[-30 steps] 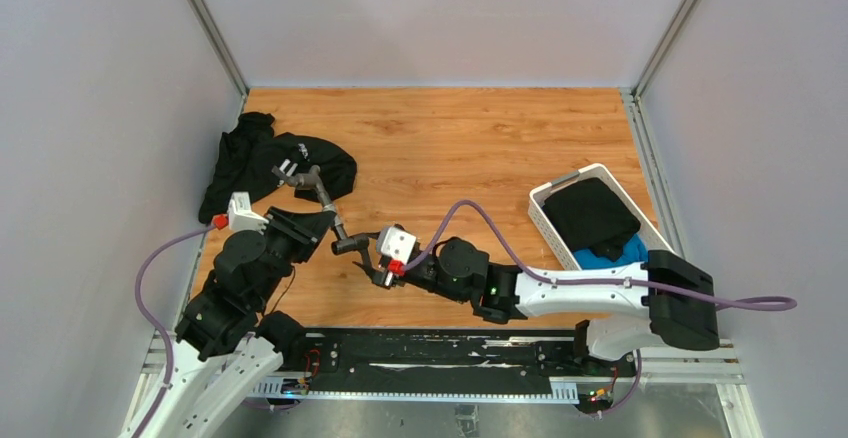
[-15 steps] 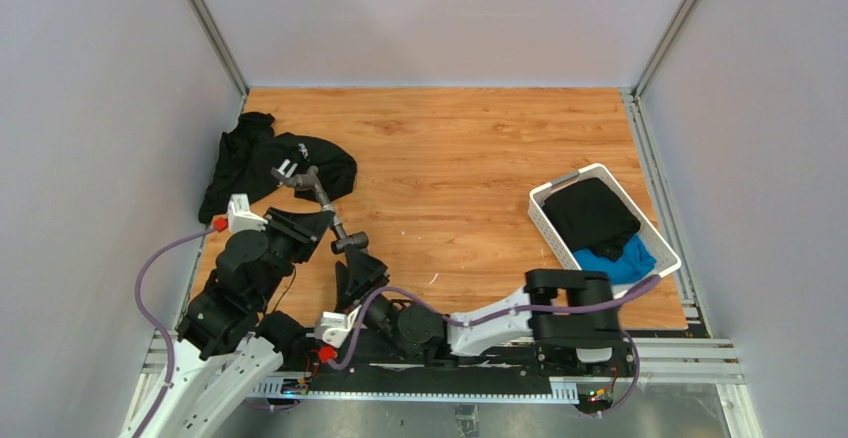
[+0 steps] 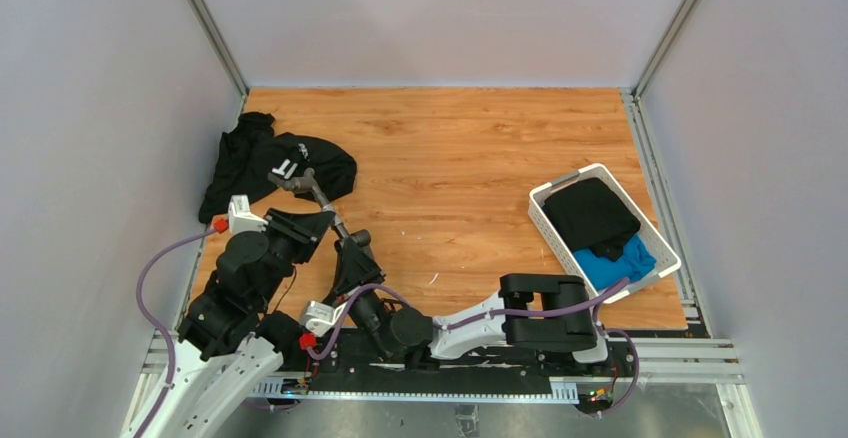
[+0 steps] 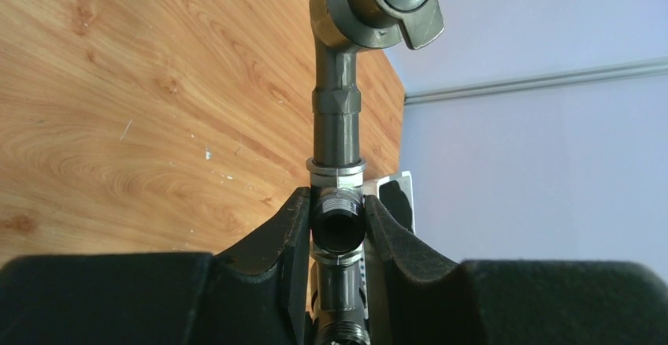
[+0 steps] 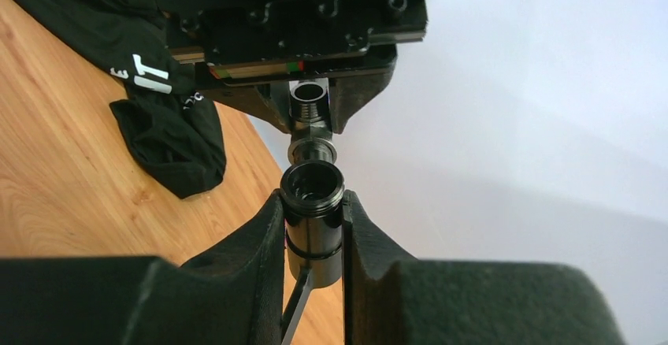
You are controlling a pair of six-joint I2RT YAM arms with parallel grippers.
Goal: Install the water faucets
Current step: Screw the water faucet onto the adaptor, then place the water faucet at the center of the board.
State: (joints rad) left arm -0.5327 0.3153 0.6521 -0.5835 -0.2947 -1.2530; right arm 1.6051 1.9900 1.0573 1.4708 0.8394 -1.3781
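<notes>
Pinching the faucet (image 4: pixel 337 116), left fingers (image 4: pixel 276 242) and right fingers (image 5: pixel 260 258) grip adjoining sections.

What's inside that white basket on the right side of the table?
The white basket holds a black cloth on top, with a blue cloth peeking out at its near end. Anything beneath them is covered and cannot be seen.

Table (image 3: pixel 450 148): bare wood lies open from centre out to 12 and 2 o'clock. Obstacles: black garment (image 3: pixel 270 163) at 10 o'clock; white basket (image 3: pixel 548 220) at 4 o'clock. At 8 o'clock the left gripper (image 4: pixel 337 203) and right gripper (image 5: pixel 313 203), both clamped on the water faucets (image 3: pixel 318 194), bar the near-left corner. Walls close three sides.
</notes>
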